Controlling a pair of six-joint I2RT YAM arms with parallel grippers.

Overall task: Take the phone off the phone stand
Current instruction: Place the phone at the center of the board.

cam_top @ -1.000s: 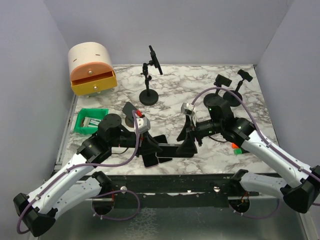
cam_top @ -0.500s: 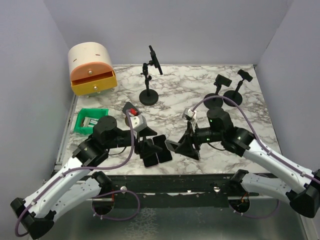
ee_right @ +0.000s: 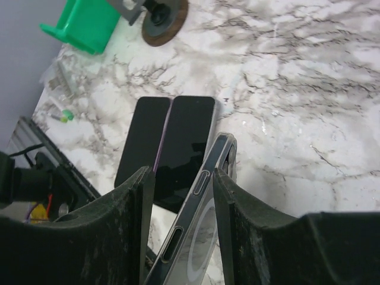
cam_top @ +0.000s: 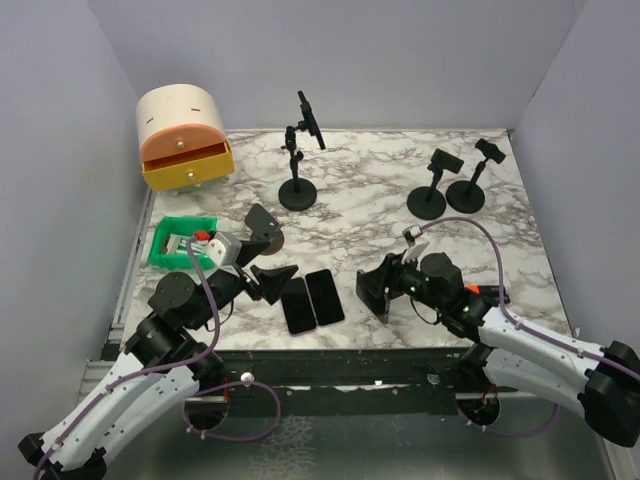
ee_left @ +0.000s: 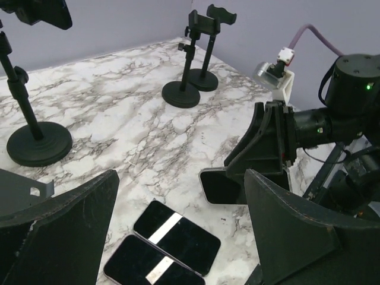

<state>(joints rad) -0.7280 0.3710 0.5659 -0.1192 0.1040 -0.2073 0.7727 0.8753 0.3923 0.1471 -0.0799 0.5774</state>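
Centre of frame: marble table (cam_top: 350,225) bare, open passage. Lower centre: two flat phones (cam_top: 325,297) side by side. Upper centre: tall stand (cam_top: 297,190); upper right: two short stands (cam_top: 428,200); far left: green bin (cam_top: 180,240).

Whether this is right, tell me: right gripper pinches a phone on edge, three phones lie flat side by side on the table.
Two flat phones, not three, lie side by side on the table, per the top view. The right gripper pinches a phone on edge.
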